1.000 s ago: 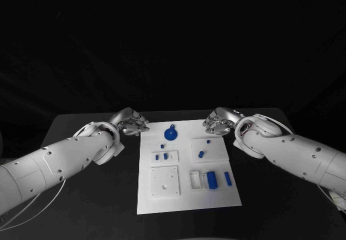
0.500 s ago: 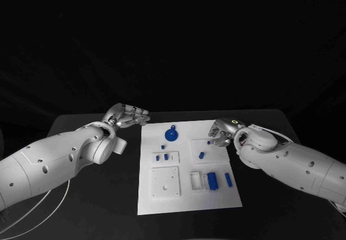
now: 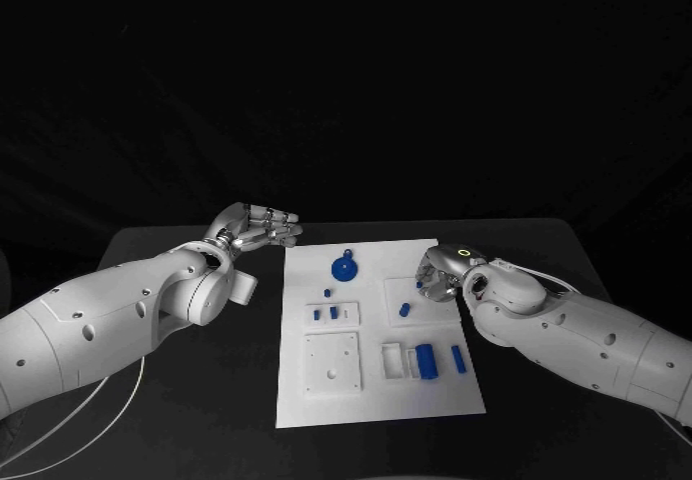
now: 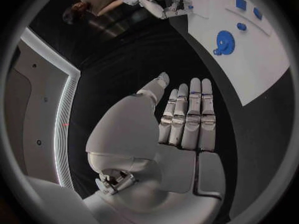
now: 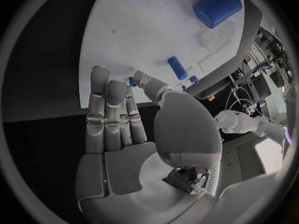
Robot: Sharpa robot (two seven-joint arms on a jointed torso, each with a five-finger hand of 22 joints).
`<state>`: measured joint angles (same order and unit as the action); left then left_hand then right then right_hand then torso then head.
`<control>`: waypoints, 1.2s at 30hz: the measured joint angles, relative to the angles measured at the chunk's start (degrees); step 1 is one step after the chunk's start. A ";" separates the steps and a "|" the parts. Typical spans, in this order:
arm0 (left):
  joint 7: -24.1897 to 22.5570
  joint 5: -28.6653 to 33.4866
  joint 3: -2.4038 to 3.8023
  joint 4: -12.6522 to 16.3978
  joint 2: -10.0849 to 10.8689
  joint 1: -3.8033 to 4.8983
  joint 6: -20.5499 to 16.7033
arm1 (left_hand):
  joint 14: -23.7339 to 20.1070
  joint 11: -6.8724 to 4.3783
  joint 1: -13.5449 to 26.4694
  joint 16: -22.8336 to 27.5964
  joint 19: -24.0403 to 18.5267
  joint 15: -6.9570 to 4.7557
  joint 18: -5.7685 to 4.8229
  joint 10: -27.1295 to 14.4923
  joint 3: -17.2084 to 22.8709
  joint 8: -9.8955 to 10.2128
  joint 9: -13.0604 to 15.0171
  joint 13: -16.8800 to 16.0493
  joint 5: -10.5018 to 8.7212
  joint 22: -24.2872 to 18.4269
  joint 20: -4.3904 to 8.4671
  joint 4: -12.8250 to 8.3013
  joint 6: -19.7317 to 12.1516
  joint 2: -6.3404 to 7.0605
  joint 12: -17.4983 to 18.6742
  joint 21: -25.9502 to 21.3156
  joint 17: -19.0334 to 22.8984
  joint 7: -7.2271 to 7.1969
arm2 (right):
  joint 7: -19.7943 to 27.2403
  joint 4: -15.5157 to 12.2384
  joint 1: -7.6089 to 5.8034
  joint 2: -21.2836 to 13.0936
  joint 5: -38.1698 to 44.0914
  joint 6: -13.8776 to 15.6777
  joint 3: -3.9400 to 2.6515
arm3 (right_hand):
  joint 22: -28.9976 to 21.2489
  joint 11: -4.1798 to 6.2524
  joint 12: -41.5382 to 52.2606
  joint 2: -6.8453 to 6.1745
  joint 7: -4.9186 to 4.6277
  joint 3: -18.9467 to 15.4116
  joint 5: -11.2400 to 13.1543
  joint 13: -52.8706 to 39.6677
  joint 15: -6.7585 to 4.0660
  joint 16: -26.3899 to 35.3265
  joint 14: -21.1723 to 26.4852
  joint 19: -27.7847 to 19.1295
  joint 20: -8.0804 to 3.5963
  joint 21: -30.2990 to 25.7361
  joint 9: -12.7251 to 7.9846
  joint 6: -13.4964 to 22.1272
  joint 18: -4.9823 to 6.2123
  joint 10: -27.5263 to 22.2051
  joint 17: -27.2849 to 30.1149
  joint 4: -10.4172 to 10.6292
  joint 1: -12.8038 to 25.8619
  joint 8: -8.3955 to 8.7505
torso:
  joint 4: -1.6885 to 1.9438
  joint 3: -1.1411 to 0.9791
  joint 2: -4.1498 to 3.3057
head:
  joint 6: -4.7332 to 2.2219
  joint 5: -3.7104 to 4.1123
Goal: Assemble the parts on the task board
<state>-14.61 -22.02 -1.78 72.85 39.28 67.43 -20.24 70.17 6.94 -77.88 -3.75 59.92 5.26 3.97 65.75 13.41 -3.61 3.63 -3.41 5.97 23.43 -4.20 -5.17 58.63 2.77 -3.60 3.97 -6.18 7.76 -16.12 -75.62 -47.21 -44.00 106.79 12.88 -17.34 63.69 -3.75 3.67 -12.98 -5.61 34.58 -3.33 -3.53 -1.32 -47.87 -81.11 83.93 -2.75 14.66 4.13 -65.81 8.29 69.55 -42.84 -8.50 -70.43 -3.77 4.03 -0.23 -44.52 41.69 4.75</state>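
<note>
The white task board (image 3: 378, 400) lies mid-table. On it are a blue gear (image 3: 343, 268), several small blue parts such as the pegs (image 3: 325, 312) on a raised plate, and a larger blue block (image 3: 424, 358) near the front right. My left hand (image 3: 257, 228) hovers off the board's far left corner; the left wrist view shows this hand (image 4: 184, 119) flat, fingers straight, holding nothing, with the gear (image 4: 224, 40) beyond it. My right hand (image 3: 437, 270) hangs over the board's right side near a small blue part (image 3: 420, 283). In its wrist view that hand (image 5: 115, 119) is curled and empty.
Black table (image 3: 173, 400) surrounds the board on all sides. A white square plate (image 3: 329, 362) and a white tray (image 3: 391, 360) sit at the board's near half. My two white forearms flank the board.
My right hand has slid from the board's far right corner toward me along its right side. My left hand has lifted slightly away from the board and straightened its fingers.
</note>
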 measured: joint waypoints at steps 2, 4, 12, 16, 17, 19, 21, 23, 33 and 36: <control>-0.07 0.28 0.00 0.00 0.05 0.00 0.00 | 0.00 0.09 0.00 0.00 0.00 0.00 0.00 -0.09 0.00 0.00 0.00 0.00 0.00 -0.70 0.00 0.00 0.00 0.00 0.00 0.00 0.00 0.00 | 0.00 0.06 0.00 0.08 0.17 0.23 0.07 | -0.14 0.18 0.00 0.00 0.00 0.14 0.00 -0.01 0.00 0.00 0.00 0.00 0.00 0.19 0.00 0.00 -0.04 0.18 0.04 0.13 0.00 0.00 | -0.01 -0.01 -0.01 | 0.04 -0.01; -0.10 0.49 0.00 0.00 0.09 0.00 0.00 | 0.00 0.09 0.00 0.00 0.00 0.00 0.00 -0.09 0.00 0.00 0.00 0.00 0.00 -0.82 0.00 0.00 0.00 0.00 0.00 0.00 0.00 0.00 | 0.00 0.15 0.00 0.15 0.30 0.43 0.14 | -0.17 0.08 0.00 0.00 0.00 0.14 0.00 -0.01 0.00 0.00 0.00 0.00 0.00 0.19 0.00 0.00 -0.06 0.34 0.04 0.14 0.00 0.00 | -0.01 -0.02 -0.01 | 0.06 -0.01; -0.11 1.08 0.00 -0.10 0.10 0.00 0.00 | 0.00 0.09 0.00 0.00 0.20 0.00 0.00 -0.08 0.00 0.00 0.00 0.00 0.00 -2.23 -0.20 0.00 0.22 0.00 0.00 0.44 0.01 0.21 | 0.00 0.60 0.05 0.72 0.64 1.81 0.45 | -0.36 0.79 0.05 1.00 -0.03 1.61 0.00 -0.01 -0.13 -0.17 -0.28 0.00 0.00 1.20 0.01 -0.62 -0.36 2.67 0.04 -0.49 -1.00 0.00 | -0.04 -0.10 -0.01 | 0.19 -0.12; -0.08 1.22 0.00 -0.18 0.05 0.01 0.03 | 0.00 0.09 0.00 0.00 0.20 0.00 0.01 -0.08 0.00 0.00 0.00 0.00 0.00 -2.36 -0.20 0.00 0.21 0.00 0.00 0.44 0.01 0.22 | -0.04 0.65 0.10 0.95 0.76 2.30 0.58 | -0.36 1.21 -0.01 1.75 0.09 1.79 0.00 0.07 -0.43 -0.18 -0.63 0.15 -0.13 1.68 0.06 -1.64 -0.40 4.30 0.04 -0.77 -1.75 0.00 | -0.02 -0.10 -0.01 | 0.25 -0.12; -0.06 1.26 0.00 -0.21 0.05 0.01 0.04 | 0.00 0.09 0.00 0.00 0.20 0.00 0.01 -0.08 0.00 0.00 0.00 0.00 0.00 -2.39 -0.20 0.00 0.21 0.00 0.00 0.44 0.01 0.21 | -0.05 0.65 0.12 1.00 0.79 2.37 0.61 | -0.36 1.32 -0.01 1.99 0.24 1.62 0.00 0.06 -0.53 -0.18 -0.67 0.23 -0.23 1.74 0.09 -1.98 -0.41 4.64 0.04 -0.94 -1.99 0.00 | -0.02 -0.10 -0.01 | 0.29 -0.09; -0.03 1.32 0.00 -0.31 0.03 0.01 0.07 | -0.01 0.09 0.00 0.00 0.20 0.00 0.01 -0.07 0.00 0.00 0.00 0.00 0.00 -2.44 -0.20 0.00 0.21 0.00 0.00 0.44 0.01 0.21 | -0.05 0.65 0.14 1.06 0.86 2.51 0.71 | -0.33 1.60 -0.09 2.33 0.37 1.21 0.00 0.06 -0.74 -0.18 -0.46 -0.02 -0.47 1.74 0.22 -2.74 -0.78 5.54 0.01 -1.35 -2.33 0.00 | -0.02 -0.10 0.00 | 0.32 -0.07; 0.02 1.36 0.00 -0.41 0.03 0.01 0.10 | -0.01 0.09 0.00 0.00 0.20 0.00 0.01 -0.07 0.00 0.00 -0.01 0.00 0.00 -2.46 -0.20 0.00 0.21 0.00 0.00 0.44 0.01 0.21 | -0.06 0.64 0.14 1.07 0.96 2.58 0.76 | -0.27 1.73 -0.24 2.52 0.40 0.88 0.00 0.05 -0.82 -0.19 -0.54 0.04 -0.67 1.98 0.23 -2.90 -0.84 5.84 -0.06 -1.68 -2.44 0.00 | -0.03 -0.10 0.01 | 0.36 -0.06; 0.05 1.39 0.00 -0.48 0.03 0.01 0.13 | -0.01 0.10 0.00 0.00 0.20 0.00 0.00 -0.07 0.00 0.00 -0.01 0.00 0.00 -2.46 -0.20 0.00 0.21 0.00 0.00 0.44 0.01 0.21 | -0.09 0.62 0.14 1.07 1.04 2.62 0.81 | -0.17 2.01 -0.27 3.00 0.48 0.66 0.00 0.04 -0.95 -0.22 -0.67 0.21 -0.84 2.03 0.23 -3.37 -0.88 6.13 -0.17 -2.21 -2.30 0.00 | -0.04 -0.10 0.02 | 0.40 -0.04; 0.26 1.47 0.00 -0.71 0.00 0.02 0.25 | -0.01 0.10 0.00 0.00 0.20 0.00 0.01 -0.06 0.00 0.00 -0.01 0.00 0.00 -2.56 -0.20 0.00 0.21 0.01 0.00 0.44 0.02 0.21 | -0.46 0.60 0.11 1.17 1.87 2.78 1.11 | 0.07 2.57 -0.49 5.08 0.93 0.18 0.00 -0.08 -1.55 -0.22 -0.46 0.12 -1.35 2.17 0.33 -6.09 -1.67 8.56 -0.49 -3.72 -2.68 0.02 | -0.04 -0.03 0.03 | 0.58 0.17; 0.34 1.49 0.00 -0.76 -0.01 0.02 0.28 | -0.01 -0.09 -0.10 0.00 0.20 0.00 0.01 -0.25 0.00 0.00 -0.01 0.00 0.00 -2.62 -0.20 0.00 0.33 -0.10 0.00 0.44 0.02 0.33 | -0.73 0.60 0.11 1.25 2.31 3.00 1.24 | 0.56 2.67 -0.34 5.44 1.19 1.60 0.17 -0.08 -1.70 -0.22 -0.61 0.11 -1.77 2.47 0.40 -6.53 -2.14 9.03 -0.60 -5.09 -2.45 0.13 | -0.01 -0.03 0.03 | 0.62 0.20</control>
<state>-14.27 -20.53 -1.78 72.09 39.27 67.45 -19.96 70.16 6.85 -77.98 -3.76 60.11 5.26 3.98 65.50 13.41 -3.61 3.63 -3.41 5.97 20.82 -4.40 -5.17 58.96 2.67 -3.59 4.42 -6.16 8.09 -16.85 -75.02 -47.09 -42.76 109.11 15.88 -16.11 64.25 -1.08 3.33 -7.54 -4.42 36.18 -3.16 -3.62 -3.02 -48.08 -81.72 84.04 -4.51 17.14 4.53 -72.35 6.15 78.58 -43.44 -13.60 -72.88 -3.64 4.02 -0.26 -44.49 42.31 4.94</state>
